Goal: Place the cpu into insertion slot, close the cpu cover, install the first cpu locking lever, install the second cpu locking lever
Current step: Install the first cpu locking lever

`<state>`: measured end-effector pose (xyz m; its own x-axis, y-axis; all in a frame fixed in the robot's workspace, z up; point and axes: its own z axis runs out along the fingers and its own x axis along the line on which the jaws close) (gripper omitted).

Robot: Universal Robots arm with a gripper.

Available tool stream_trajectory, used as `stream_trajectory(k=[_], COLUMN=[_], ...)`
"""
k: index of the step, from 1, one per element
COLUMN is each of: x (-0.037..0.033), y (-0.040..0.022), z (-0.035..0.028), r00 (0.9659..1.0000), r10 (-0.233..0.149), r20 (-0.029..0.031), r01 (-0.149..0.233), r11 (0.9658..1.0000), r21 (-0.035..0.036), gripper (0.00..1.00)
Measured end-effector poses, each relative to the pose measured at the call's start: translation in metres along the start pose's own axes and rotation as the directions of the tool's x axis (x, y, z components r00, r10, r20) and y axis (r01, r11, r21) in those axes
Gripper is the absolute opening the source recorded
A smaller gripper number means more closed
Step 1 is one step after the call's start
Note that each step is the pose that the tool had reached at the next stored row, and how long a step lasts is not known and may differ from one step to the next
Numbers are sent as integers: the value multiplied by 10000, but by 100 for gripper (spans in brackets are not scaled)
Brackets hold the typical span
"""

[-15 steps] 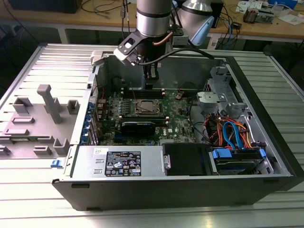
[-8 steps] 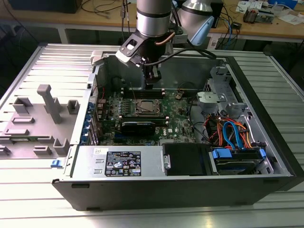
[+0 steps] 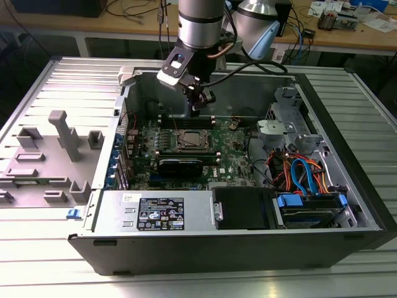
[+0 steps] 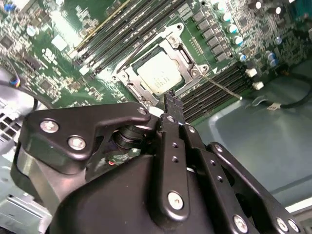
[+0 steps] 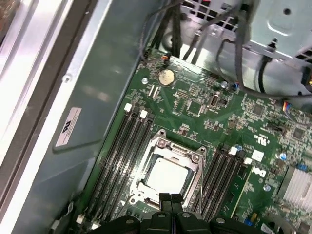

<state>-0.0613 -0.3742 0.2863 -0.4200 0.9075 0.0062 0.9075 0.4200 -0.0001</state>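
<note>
The cpu [image 5: 168, 175] lies flat in the insertion slot [image 3: 189, 139] on the green motherboard, its silver-grey top showing in both wrist views [image 4: 158, 73]. The cpu cover [image 5: 196, 165] lies down around the chip as a silvery frame [image 4: 187, 58]. A thin locking lever [image 4: 222, 87] sticks out from the socket's corner across the memory slots, unlatched. My gripper [image 3: 197, 107] hangs just above the socket's far edge with its black fingertips [image 5: 170, 199] pressed together and nothing between them; its tip [image 4: 170, 101] sits beside the frame's edge.
Black memory slots [image 5: 117, 156] flank the socket on both sides. A long black card with heatsink [image 3: 180, 164] lies in front of it. The case's wall [image 5: 92, 97], drive cage [image 3: 279, 124], blue and orange cables [image 3: 304, 174] and power supply [image 3: 155, 211] hem the board in.
</note>
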Motion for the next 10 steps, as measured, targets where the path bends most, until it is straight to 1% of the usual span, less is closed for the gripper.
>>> stream_trajectory(k=[2,3,7,9,10], x=[0,0,1,1,1], y=[1,1,1,1,1], z=[0,0,0,0,0], r00=[9996,9987,9954,9925,9890], r10=[-279,-501,-956,-1225,-1482], r20=[2,4,8,8,9], r01=[279,501,956,1225,1482], r11=[9996,9987,9954,9925,9890], r21=[3,5,10,12,14], gripper=[11,11,11,11,11])
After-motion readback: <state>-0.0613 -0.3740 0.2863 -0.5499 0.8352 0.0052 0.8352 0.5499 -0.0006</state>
